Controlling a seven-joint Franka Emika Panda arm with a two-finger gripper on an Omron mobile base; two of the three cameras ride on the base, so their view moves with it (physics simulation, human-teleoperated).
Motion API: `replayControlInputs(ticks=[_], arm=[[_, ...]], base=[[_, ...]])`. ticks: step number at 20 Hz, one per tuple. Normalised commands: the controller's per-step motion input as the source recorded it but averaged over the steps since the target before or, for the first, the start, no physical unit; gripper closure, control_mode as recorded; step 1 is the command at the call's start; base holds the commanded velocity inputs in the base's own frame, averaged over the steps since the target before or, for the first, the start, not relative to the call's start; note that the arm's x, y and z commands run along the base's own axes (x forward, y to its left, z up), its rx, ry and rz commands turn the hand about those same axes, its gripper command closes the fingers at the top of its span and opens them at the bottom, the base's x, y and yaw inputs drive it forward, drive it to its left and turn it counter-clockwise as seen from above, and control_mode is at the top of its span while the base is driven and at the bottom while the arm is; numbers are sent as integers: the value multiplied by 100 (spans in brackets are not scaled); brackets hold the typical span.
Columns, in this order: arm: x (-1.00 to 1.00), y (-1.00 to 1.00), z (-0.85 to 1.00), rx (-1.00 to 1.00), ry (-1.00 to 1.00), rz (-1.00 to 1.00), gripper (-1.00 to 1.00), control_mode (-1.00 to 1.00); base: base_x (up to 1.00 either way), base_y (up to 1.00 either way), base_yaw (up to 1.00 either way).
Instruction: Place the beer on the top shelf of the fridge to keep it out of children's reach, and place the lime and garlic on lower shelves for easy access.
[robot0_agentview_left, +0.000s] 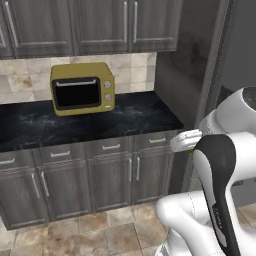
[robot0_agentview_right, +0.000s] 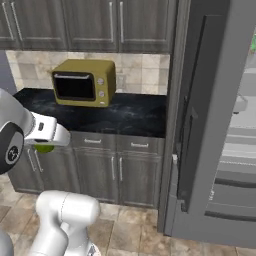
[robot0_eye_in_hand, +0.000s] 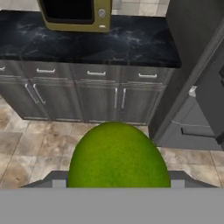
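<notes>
Lime (robot0_eye_in_hand: 118, 155) sits between our gripper's (robot0_eye_in_hand: 118, 183) fingers, which close on it part-way open; in the hand view it looms over the tiled floor (robot0_eye_in_hand: 30, 148). From the right base view we see a green sliver of it under the white hand, plus the fridge (robot0_agentview_right: 200, 125) with its door open on pale shelves (robot0_agentview_right: 240, 145). Our left base view adds the yellow microwave (robot0_agentview_left: 82, 89) on the black counter (robot0_agentview_left: 130, 117).

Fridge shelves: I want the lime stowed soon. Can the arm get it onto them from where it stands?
Probably not yet. The pincer holds the lime out over the floor, and the fridge door stands open off to one side, its edge between arm and shelves.
</notes>
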Motion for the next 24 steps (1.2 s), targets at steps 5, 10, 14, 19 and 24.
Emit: replayControlInputs(ticks=[5, 10, 14, 19, 24], arm=[[0, 0, 0, 0, 0, 0, 100, 100], [0, 0, 0, 0, 0, 0, 100, 100], [0, 0, 0, 0, 0, 0, 100, 100], [0, 0, 0, 0, 0, 0, 100, 100], [0, 0, 0, 0, 0, 0, 100, 100]], base=[[-53, -37, 0], [-29, -62, 0], [-1, -89, 0], [0, -94, -2], [0, -92, -5]])
